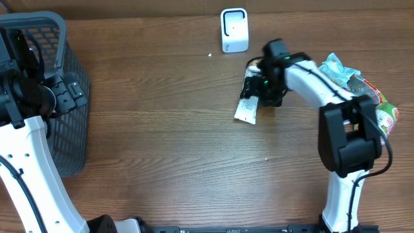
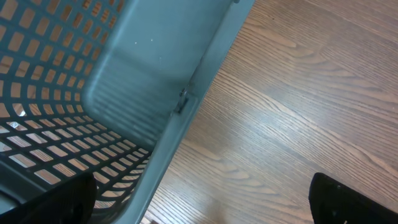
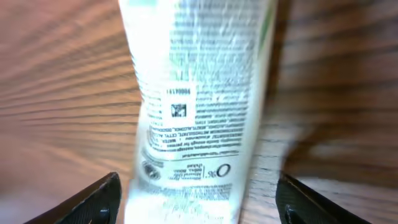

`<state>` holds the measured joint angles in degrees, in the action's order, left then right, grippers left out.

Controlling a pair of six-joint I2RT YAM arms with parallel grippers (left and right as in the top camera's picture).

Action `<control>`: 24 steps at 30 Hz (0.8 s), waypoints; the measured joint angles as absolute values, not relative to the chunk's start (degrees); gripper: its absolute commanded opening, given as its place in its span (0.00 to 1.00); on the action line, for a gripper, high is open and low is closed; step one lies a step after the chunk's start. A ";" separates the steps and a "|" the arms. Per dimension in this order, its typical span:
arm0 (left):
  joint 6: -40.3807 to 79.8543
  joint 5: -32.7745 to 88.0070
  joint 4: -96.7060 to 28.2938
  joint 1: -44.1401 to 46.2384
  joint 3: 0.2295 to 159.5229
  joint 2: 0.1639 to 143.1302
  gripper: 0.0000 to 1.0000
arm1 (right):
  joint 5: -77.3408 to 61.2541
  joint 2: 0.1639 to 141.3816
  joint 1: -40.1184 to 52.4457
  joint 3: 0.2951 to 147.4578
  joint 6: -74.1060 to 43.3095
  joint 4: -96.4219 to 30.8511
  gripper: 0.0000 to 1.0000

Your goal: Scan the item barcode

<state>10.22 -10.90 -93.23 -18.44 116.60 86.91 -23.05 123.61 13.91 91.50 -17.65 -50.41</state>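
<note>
Far left: grey mesh basket at the table edge. Left gripper sits by its rim, jaws spread fully, nothing in them. Top centre: white scanner upright on the wooden table. Below and just right of it, the white tube lies flat, print and a small code patch facing up. Right gripper is low over the tube, jaws wide, one finger each side with gaps, no grip. Far right: pile of packets.
</note>
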 measured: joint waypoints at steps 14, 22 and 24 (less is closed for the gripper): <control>10.22 -10.90 -93.21 -18.44 116.60 86.91 1.00 | -32.86 121.99 10.66 90.02 -10.28 -45.12 0.70; 10.22 -10.90 -93.23 -18.44 116.60 86.91 1.00 | -32.12 121.75 10.63 81.03 -14.33 -33.93 0.58; 10.22 -10.90 -93.21 -18.44 116.60 86.91 1.00 | -32.73 121.54 10.68 79.72 -15.35 -31.09 0.53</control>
<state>10.22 -10.90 -93.21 -18.44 116.60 86.91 -32.73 121.54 10.68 79.72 -15.35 -31.09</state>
